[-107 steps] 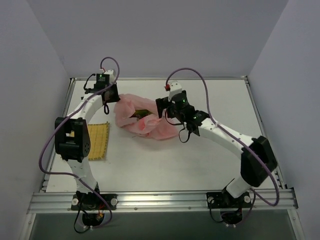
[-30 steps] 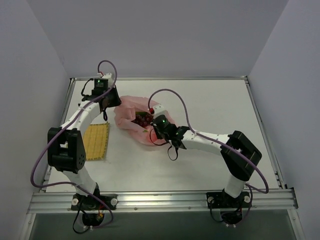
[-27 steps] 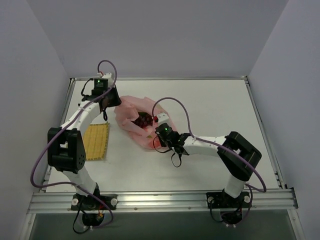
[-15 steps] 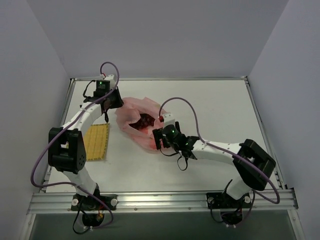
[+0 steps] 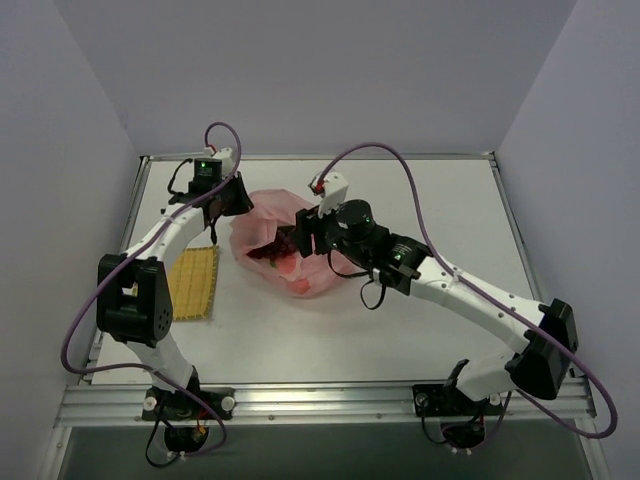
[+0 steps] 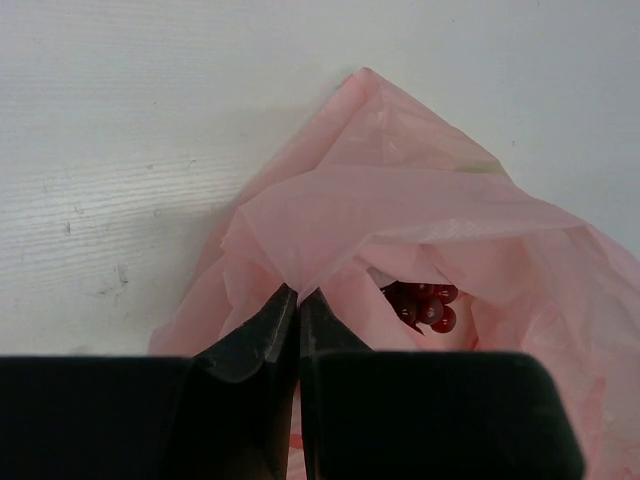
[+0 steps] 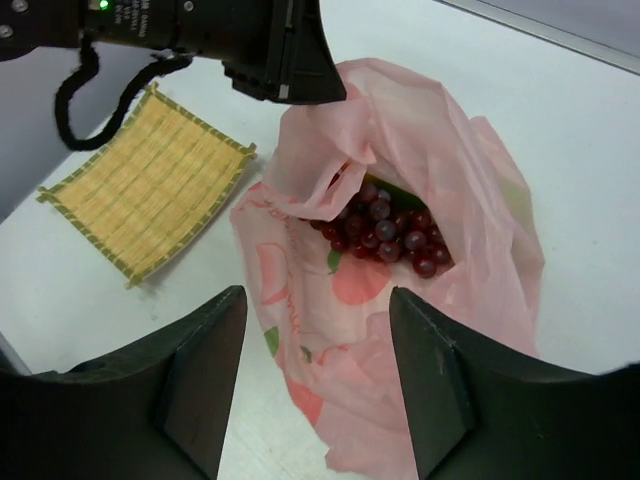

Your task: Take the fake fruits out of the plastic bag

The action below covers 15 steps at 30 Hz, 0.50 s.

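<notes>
Views differ a lot on this one. From the top camera the plastic bag (image 5: 305,275) is just a crumpled pink lump on the white table (image 5: 480,200), left of middle and toward the far side, with a dark smudge in its mouth. The left gripper (image 5: 236,197) sits at its far-left edge and the right gripper (image 5: 300,233) hangs over the mouth from the right. The woven yellow mat (image 5: 195,282) lies flat to the near left of the bag, close but not touching. The left wrist camera is the one that settles the grip: both black fingers (image 6: 255,335) are pressed together on a pulled-up fold of the bag's rim, with the thin film bunched to a point between them. Past that fold you get a peek of the fake fruits (image 6: 425,305), glossy dark red little balls. The right wrist camera looks straight down the opening and shows way more. There the fruits are a tight grape-like cluster down inside the bag, with a bit of dark green beside them, can't tell what. It also shows the film is translucent and wrinkly, with peach pictures printed on it. That gripper's jaws are partly open with nothing between them, above the bag and clear of the fruits.
</notes>
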Available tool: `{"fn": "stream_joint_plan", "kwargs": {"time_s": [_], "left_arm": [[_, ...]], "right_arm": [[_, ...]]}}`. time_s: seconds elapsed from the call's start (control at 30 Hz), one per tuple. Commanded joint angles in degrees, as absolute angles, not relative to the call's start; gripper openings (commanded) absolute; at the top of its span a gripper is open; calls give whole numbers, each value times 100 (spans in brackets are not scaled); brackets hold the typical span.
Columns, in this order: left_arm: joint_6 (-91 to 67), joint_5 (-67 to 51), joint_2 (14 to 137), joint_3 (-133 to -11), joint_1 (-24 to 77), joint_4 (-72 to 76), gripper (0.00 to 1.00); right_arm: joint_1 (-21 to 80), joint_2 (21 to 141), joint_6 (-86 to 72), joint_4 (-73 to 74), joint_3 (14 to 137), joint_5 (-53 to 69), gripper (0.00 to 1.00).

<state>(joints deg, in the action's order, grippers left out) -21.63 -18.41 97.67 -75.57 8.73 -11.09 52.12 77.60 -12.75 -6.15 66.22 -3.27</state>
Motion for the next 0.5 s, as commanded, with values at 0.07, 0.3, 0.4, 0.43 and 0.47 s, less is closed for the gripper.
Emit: {"fn": "stream_joint_plan", "kwargs": {"time_s": [0.07,0.3,0.4,0.43,0.47], "left_arm": [[-1969,-2381,9422,-7822,888,-923,2],[-1740,-2979,9562,-8235,598,-1204,3],[-1863,-3129,9571,-8253,335,-1187,10],[-1907,-3155,9571,-8236,273,-1108,15],[-2020,-3181,9554,-8209,220,-1064,18]], "right_arm": [[4896,9119,-467,-308,7863,-422,68],[4140,10449,-185,-325,8656,-386,84],[3938,10818,-114,-325,8841,-510,78],[3911,10898,-106,-316,8885,-484,75],[3894,11038,-79,-325,8921,-466,73]]}}
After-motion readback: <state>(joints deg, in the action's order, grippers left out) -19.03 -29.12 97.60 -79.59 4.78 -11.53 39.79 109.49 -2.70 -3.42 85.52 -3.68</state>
